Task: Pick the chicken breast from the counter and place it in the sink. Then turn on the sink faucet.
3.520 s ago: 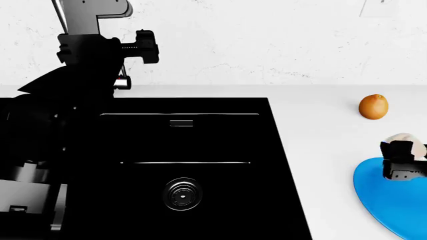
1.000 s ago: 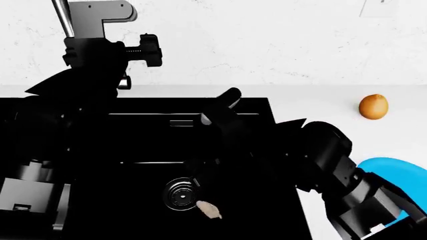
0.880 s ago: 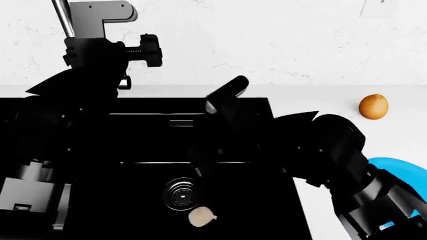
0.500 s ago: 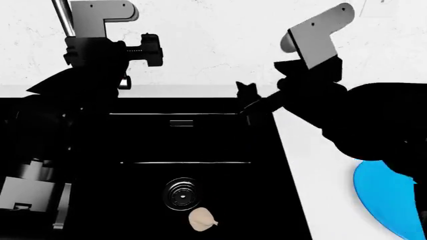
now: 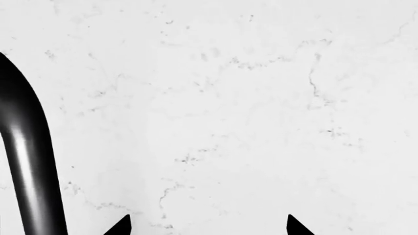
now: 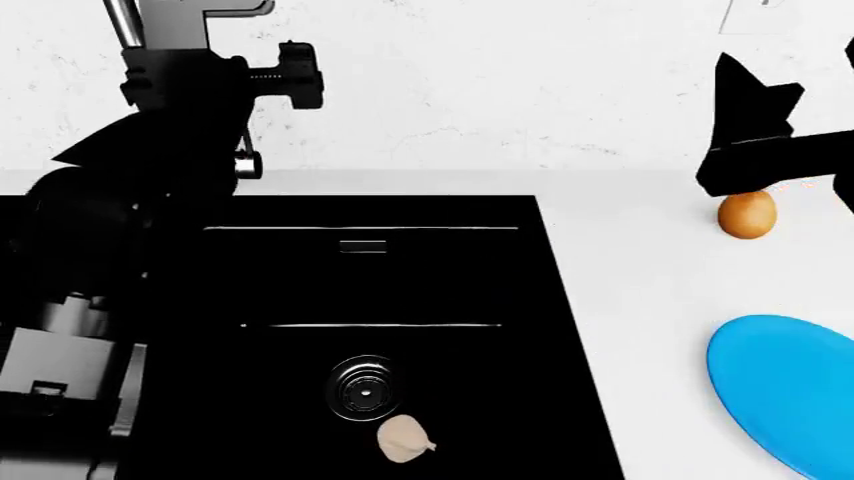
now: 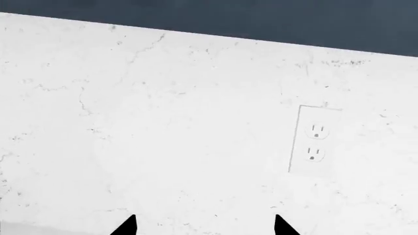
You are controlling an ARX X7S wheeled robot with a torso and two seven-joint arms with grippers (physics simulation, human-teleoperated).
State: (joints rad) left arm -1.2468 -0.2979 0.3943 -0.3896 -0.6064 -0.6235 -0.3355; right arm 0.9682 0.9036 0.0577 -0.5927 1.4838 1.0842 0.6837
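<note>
The pale chicken breast (image 6: 406, 440) lies on the floor of the black sink (image 6: 441, 280), just below the round drain (image 6: 364, 388). Nothing touches it. My right gripper (image 6: 755, 90) hangs open and empty over the white counter (image 6: 641, 260), above an orange-brown egg-shaped object; the right wrist view shows the open right gripper (image 7: 205, 227) facing the wall. My left gripper (image 5: 209, 228) is open and empty, facing the wall. The sink faucet's dark tube (image 5: 25, 161) stands just beside one of its fingertips. In the head view the faucet tube (image 6: 122, 24) rises behind my left arm.
The orange-brown egg-shaped object (image 6: 746, 214) sits on the counter at the right. A blue plate (image 6: 787, 395) lies nearer the front right. A wall outlet (image 7: 315, 141) is on the marble backsplash. My left arm (image 6: 120, 230) covers the sink's left side.
The chicken breast went from the counter by the plate into the sink and now lies still by the drain. My right arm has swung up and right, out of the sink.
</note>
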